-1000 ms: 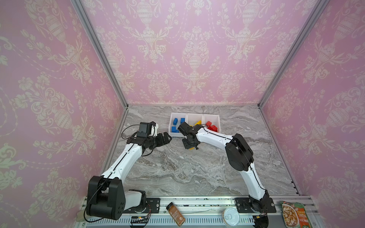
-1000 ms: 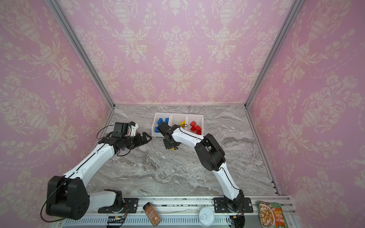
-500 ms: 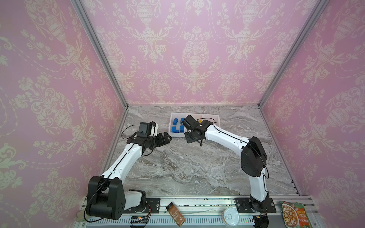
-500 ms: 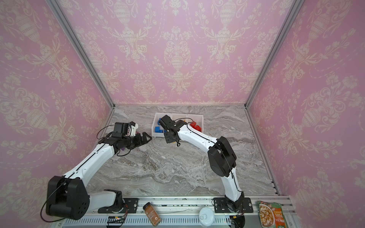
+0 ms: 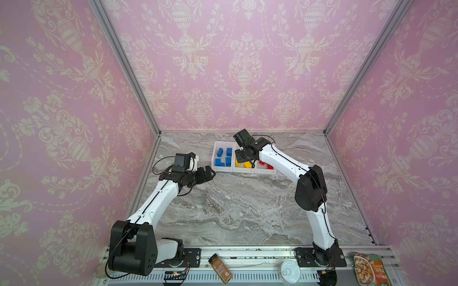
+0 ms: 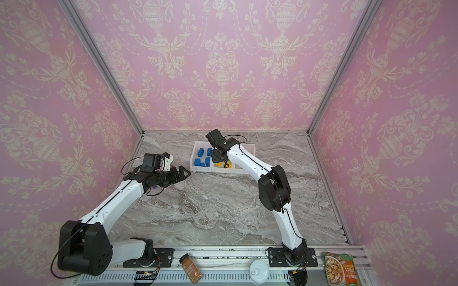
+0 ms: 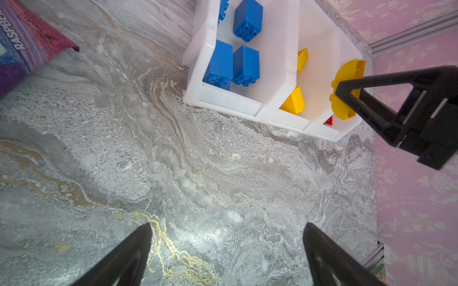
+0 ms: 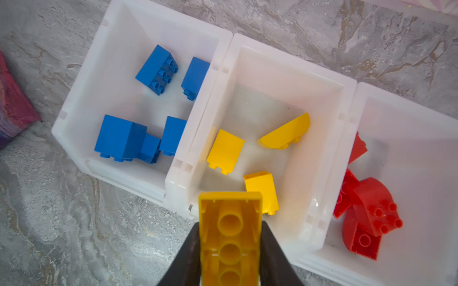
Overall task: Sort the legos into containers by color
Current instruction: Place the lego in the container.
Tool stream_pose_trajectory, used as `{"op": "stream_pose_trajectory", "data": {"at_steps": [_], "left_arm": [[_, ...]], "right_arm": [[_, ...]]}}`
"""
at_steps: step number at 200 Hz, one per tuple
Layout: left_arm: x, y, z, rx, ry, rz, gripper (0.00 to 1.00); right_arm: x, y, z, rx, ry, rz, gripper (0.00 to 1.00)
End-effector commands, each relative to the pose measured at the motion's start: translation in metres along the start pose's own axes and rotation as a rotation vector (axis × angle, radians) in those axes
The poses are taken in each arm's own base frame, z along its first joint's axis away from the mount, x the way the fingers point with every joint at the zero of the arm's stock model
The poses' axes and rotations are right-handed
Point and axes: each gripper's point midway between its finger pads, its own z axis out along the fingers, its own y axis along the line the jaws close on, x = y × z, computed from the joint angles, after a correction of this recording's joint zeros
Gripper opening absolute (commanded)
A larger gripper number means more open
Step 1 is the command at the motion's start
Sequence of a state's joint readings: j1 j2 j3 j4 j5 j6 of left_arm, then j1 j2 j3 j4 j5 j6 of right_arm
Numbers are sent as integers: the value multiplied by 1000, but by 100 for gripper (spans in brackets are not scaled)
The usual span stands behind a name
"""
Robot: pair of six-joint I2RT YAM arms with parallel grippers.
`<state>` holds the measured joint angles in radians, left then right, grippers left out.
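Right arm [image 6: 247, 163] covers most of the red bin [image 6: 249, 149] in a top view, contents hidden. On the right wrist view, the held yellow brick [image 8: 230, 237] runs off the frame edge, and so does the bag [image 8: 12, 106]. On the left wrist view, one red brick [image 7: 328, 120] barely peeks out of that bin.

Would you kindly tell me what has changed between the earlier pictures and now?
The right gripper, its jaws shut on a yellow plastic lego brick, rose from low over the marble tabletop in front of the three white plastic containers to above the middle one. The left gripper stayed put, jaws open. The sorted blue bricks and red bricks look unmoved.
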<state>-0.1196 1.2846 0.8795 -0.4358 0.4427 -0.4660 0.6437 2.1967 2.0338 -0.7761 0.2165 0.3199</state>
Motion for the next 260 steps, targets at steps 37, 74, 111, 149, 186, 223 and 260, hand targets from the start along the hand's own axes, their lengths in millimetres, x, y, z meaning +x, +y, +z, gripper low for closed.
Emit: {"op": "stream_pose_trajectory", "data": {"at_steps": [37,74,111,149,186,223,260], "left_arm": [[7,8,1,-22,19,-26,97],[7,9,1,-25,19,-29,97],[9,10,2,-25,21,-36,97],[8,11,2,-29,16,-38,97],[7,10,1,-29,9,-30,98],[1,12,-5,-56,-17,11,99],[-13,15,-11,-105,-76,58,99]], "right_arm": [[-11,-8,27,8,11,-8,33],[-11,-15,49,11,15,6,34],[-16,-16,58,18,-1,9,58],[-21,-18,52,17,-19,13,75],[-23,-18,38,-1,-41,23,77],[-22,-20,12,-30,-71,32,83],[-13,-23,-20,-68,-107,7,94]]}}
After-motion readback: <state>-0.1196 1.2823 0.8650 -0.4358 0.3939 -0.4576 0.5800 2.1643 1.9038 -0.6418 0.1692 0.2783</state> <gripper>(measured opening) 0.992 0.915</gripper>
